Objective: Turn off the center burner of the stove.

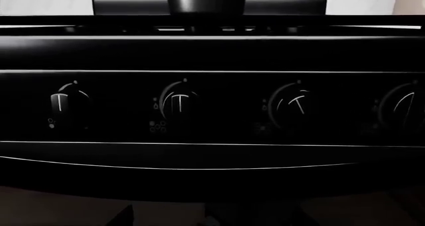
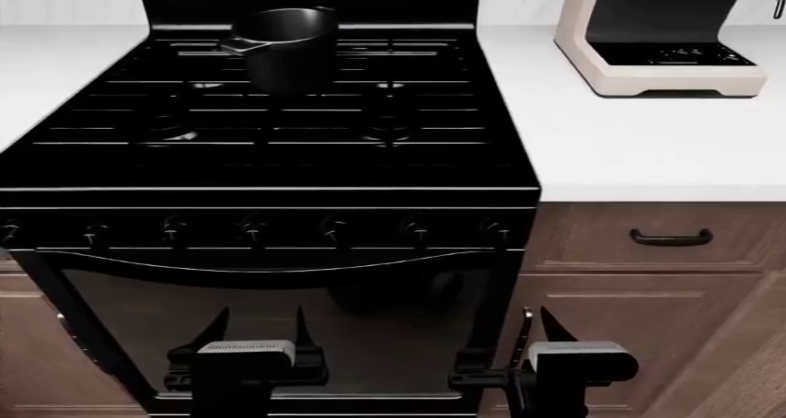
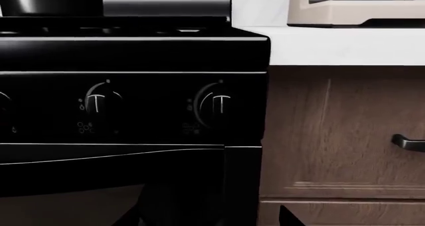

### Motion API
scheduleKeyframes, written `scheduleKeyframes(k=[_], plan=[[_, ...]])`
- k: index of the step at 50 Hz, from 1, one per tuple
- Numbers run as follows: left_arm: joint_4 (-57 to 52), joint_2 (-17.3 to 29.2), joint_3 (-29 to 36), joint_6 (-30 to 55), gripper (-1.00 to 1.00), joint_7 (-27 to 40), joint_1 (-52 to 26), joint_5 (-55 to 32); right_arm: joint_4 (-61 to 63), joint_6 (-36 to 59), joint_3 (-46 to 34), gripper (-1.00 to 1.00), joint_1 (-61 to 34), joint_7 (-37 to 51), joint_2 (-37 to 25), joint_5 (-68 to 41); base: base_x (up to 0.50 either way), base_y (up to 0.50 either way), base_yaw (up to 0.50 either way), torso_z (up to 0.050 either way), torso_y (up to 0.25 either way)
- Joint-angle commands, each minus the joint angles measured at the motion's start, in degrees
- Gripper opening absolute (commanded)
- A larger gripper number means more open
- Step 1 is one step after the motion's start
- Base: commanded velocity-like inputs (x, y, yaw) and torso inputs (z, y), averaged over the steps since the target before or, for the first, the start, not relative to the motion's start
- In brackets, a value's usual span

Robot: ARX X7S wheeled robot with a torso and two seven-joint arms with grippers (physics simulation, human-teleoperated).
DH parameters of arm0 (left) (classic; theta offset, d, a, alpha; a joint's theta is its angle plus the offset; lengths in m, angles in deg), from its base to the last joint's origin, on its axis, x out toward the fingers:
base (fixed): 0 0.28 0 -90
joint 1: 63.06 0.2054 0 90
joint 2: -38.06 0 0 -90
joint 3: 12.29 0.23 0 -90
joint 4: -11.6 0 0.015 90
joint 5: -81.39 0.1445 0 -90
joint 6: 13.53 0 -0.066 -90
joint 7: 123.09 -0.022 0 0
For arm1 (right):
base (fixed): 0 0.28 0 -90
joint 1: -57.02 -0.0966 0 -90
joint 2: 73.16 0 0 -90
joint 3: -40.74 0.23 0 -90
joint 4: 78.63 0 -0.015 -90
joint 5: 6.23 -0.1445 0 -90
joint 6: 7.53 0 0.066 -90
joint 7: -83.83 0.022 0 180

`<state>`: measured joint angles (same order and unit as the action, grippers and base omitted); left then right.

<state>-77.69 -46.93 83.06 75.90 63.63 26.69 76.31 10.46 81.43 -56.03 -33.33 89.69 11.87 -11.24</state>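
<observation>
The glossy black stove (image 2: 271, 151) fills the head view, with its row of small black knobs (image 2: 252, 227) along the front above the dark oven door (image 2: 283, 317). In the left wrist view, two knobs (image 1: 178, 101) have upright marks and the knob to their right (image 1: 292, 105) has a tilted mark. The right wrist view shows the two rightmost knobs (image 3: 214, 104) with upright marks. My left gripper (image 2: 258, 330) is open in front of the oven door, below the knobs. My right gripper (image 2: 540, 330) is open by the stove's right edge. Neither touches anything.
A black pot (image 2: 280, 42) stands on a back burner. A beige countertop appliance (image 2: 657, 31) sits on the white counter (image 2: 639, 151) at the right. Brown cabinet drawers with a dark handle (image 2: 671, 238) lie below the counter.
</observation>
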Motion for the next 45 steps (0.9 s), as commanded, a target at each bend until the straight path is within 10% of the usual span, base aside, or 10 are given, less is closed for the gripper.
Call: scheduleKeyframes(k=[1, 45], plan=[[0.16, 0.68, 0.93, -0.18, 1.0, 0.89, -0.13, -0.74, -0.07, -0.21, -0.84, 1.0, -0.1, 0.87, -0.78, -0.8, 0.0, 0.07, 0.0, 0.0, 0.0], [0.36, 2.73, 3.43, -0.59, 1.0, 2.94, -0.35, -2.99, -0.12, -0.67, -3.27, 1.0, -0.28, 3.19, -2.81, -2.83, 0.0, 0.1, 0.0, 0.0, 0.0]])
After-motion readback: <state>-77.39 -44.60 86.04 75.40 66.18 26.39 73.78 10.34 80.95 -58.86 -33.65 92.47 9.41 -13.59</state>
